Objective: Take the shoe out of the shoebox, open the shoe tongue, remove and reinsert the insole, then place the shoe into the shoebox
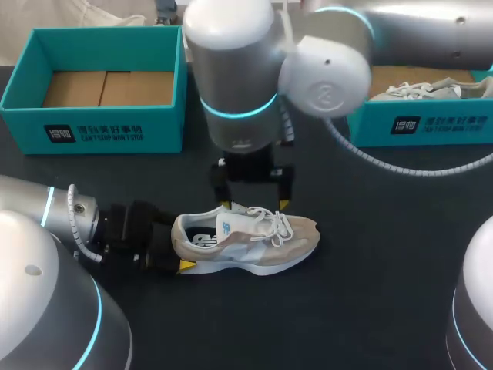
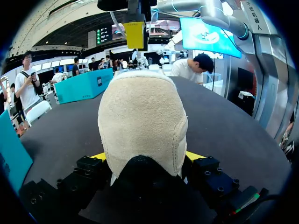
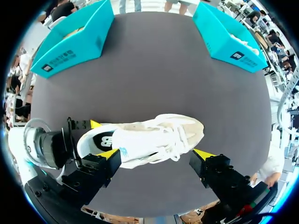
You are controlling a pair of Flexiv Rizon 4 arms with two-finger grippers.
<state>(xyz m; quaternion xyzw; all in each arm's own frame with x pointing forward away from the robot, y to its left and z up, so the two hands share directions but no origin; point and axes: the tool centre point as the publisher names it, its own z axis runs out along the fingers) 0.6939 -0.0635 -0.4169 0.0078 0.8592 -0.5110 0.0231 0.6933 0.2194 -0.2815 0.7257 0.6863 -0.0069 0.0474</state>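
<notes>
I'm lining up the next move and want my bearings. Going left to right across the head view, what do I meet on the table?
empty shoebox → left tool, shut on the heel → shoe lying on its side → second shoebox, with another shoe inside. The right tool hangs over the shoe, so I left it out.

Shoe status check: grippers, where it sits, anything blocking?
Left gripper shut on shoe heel. Right gripper open, above the laces. Shoe upright on table, outside the empty shoebox. Nothing blocking.
</notes>
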